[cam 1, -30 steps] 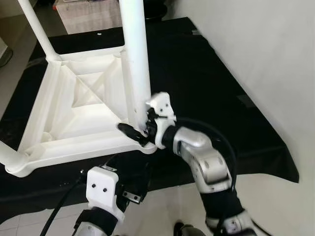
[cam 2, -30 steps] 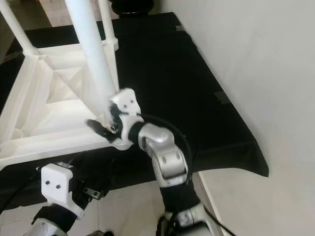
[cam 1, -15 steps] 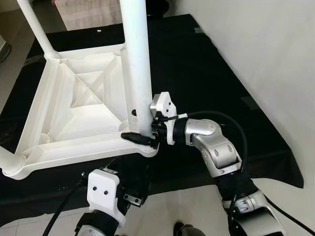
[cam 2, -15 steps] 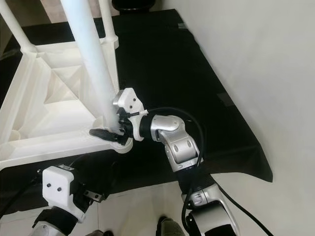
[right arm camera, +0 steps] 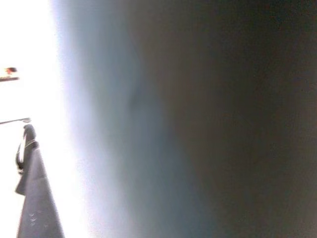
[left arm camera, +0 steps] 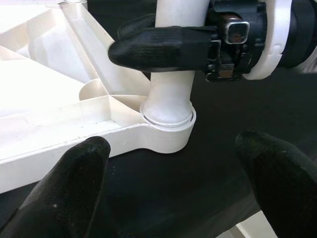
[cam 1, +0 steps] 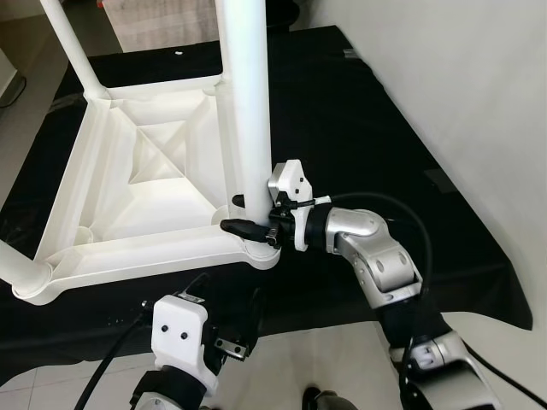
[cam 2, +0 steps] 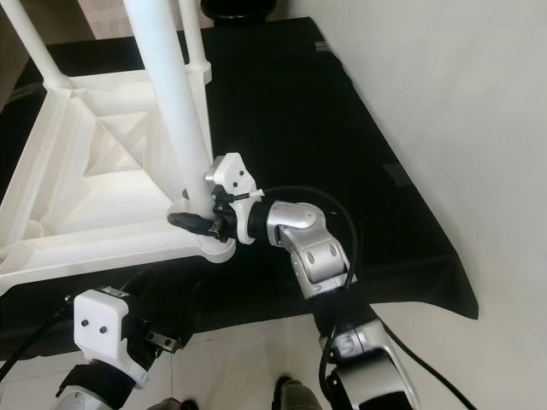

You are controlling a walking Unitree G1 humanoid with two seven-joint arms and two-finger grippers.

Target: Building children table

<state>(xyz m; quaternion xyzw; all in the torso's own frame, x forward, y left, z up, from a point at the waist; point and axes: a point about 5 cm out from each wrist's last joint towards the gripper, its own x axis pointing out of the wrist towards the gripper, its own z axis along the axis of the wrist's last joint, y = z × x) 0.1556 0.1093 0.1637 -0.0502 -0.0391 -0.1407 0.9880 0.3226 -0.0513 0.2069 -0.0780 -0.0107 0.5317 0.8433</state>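
The white plastic children table (cam 1: 137,201) lies upside down on a black cloth (cam 1: 342,111) covering the worktop, its ribbed underside facing up. At the far left, a thin white leg (cam 1: 73,47) rises from the far corner socket, and another leg end (cam 1: 17,273) shows at the near left corner. The left pincer (left arm camera: 173,183) sits low at the worktop's near edge, just below the table's near right corner; its two black fingers (left arm camera: 74,188) are spread wide apart and grip nothing, with the corner socket visible between them. At that corner, a thick white leg (cam 1: 244,94) stands upright, its foot seated in the round socket (left arm camera: 166,126). The right pincer (cam 1: 248,227) reaches in from the right, level with the base of this leg, just above the socket. One black finger (left arm camera: 158,47) lies across the near face of the leg, pressed against it; the other finger passes behind the leg, so the pincer is closed around the leg. The silver right arm (cam 1: 376,265) bends back toward the robot over the cloth's near edge. A pale wall (cam 1: 461,94) borders the worktop on the right.
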